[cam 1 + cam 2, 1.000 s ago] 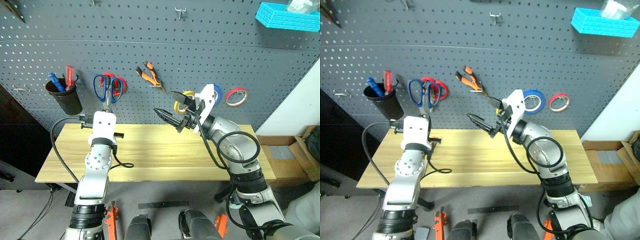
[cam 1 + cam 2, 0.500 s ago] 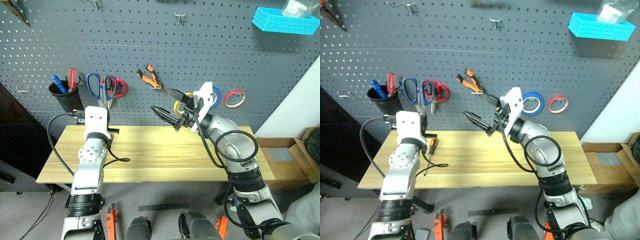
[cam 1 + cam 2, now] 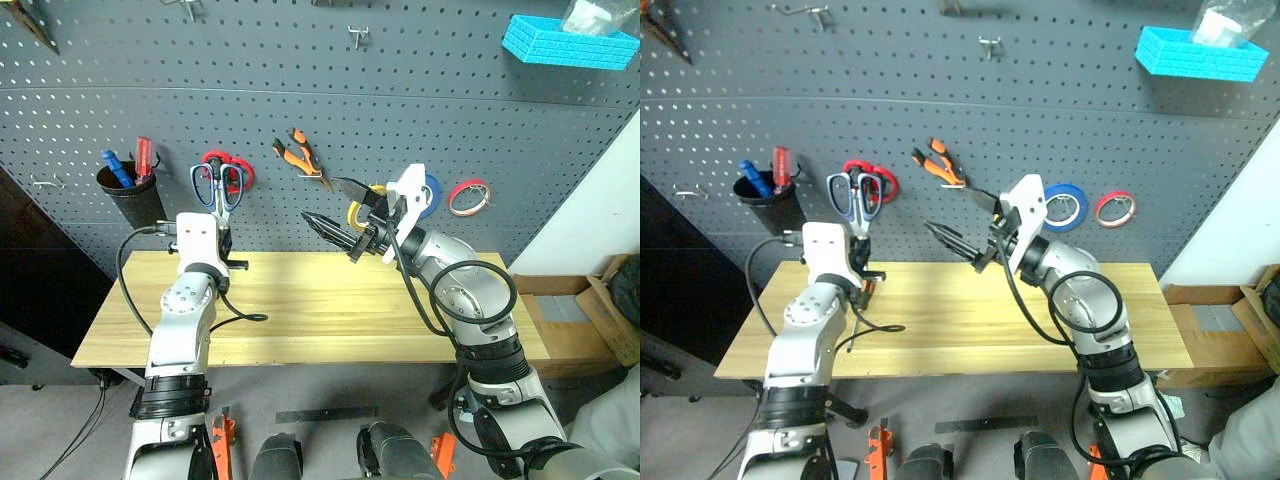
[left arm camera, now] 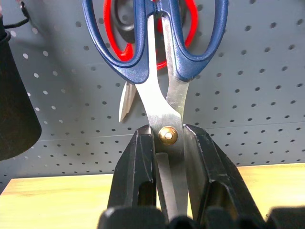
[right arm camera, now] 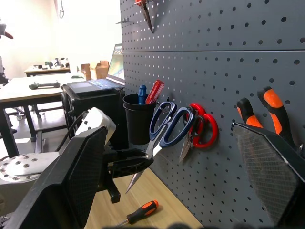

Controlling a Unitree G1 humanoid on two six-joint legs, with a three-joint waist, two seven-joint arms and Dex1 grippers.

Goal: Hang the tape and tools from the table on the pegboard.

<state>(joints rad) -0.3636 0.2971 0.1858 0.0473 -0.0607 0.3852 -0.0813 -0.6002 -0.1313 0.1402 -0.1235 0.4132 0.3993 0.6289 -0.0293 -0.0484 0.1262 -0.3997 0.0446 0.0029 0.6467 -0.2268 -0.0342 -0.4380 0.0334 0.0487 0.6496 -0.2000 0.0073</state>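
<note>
My left gripper [image 4: 167,143] is shut on the blades of the dark blue-handled scissors [image 3: 218,184], near the pivot. It holds them upright against the pegboard [image 3: 450,110], and their handles overlap the red-handled scissors [image 4: 188,28] hanging there. The orange-and-black pliers [image 3: 300,153] hang on the board. The yellow tape [image 3: 360,207] hangs there too, partly hidden behind my right gripper [image 3: 332,207], which stands open and empty above the table [image 3: 330,305]. The orange-and-black screwdriver [image 5: 140,213] lies on the table near my left arm.
A black cup [image 3: 128,192] with a red and a blue screwdriver hangs at the board's left. A blue ring [image 3: 432,190] and a red ring [image 3: 472,195] hang right of the tape. A blue basket [image 3: 570,40] sits at the upper right. Cardboard boxes [image 3: 600,315] stand right of the table.
My left gripper has lowered the blue scissors a little at the pegboard and turned them slightly, and they still lie over the red scissors. The right arm has kept still.
</note>
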